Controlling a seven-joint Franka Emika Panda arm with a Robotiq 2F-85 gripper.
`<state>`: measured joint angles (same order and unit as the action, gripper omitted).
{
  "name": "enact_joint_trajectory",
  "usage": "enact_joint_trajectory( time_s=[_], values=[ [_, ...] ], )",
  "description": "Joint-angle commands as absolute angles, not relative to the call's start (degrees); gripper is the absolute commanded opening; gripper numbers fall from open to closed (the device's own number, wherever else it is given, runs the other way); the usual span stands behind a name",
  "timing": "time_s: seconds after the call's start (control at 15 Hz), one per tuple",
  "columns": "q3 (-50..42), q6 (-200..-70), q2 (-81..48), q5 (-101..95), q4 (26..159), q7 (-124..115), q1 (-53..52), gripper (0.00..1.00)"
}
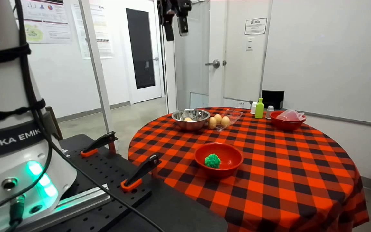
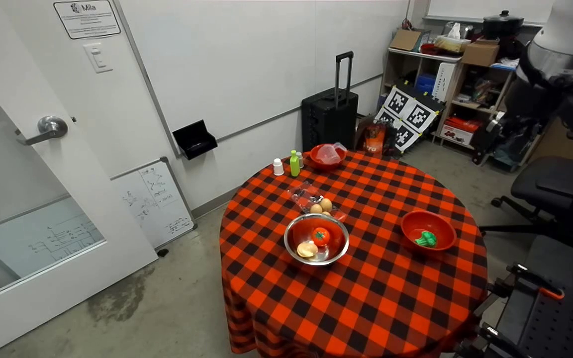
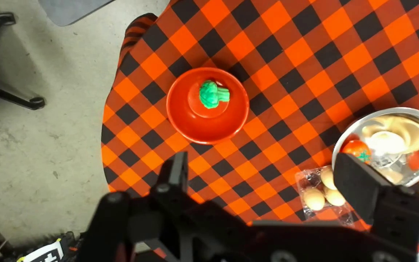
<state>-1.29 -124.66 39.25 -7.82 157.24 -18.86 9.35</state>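
My gripper hangs high above the table with its black fingers wide apart and nothing between them. Below it in the wrist view is a red bowl with a green toy broccoli lying inside. A shiny steel bowl stands farther along the cloth. It holds a red tomato and a pale rounded piece. Several tan eggs sit in a clear plastic carton beside the steel bowl. In the wrist view the right finger partly covers the steel bowl and tomato.
A red-and-black checked cloth covers the round table. Toward its far edge stand a green bottle, a white shaker, a grey shaker and another red bowl holding a clear cup. Clamps grip the robot's black bench.
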Motion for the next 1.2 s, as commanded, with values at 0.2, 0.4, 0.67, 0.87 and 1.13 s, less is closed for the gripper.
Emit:
enact_joint_trajectory(
  time_s=[0.2, 0.4, 0.67, 0.87, 1.13],
  values=[
    [-5.05, -139.23, 26.93, -6.03, 158.55, -16.56, 12.91, 1.00],
    [-5.37, -146.39, 19.32, -5.49, 158.69, -17.83, 13.93, 1.00],
    [-5.70, -154.66, 9.32, -3.08, 158.64, -19.53, 13.98, 1.00],
    [-5.83, -158.97, 2.37, -1.32, 157.61, -20.73, 13.27, 1.00],
    [-6.59, -162.95, -5.29, 0.32, 155.63, -21.37, 11.86, 1.00]
  ],
)
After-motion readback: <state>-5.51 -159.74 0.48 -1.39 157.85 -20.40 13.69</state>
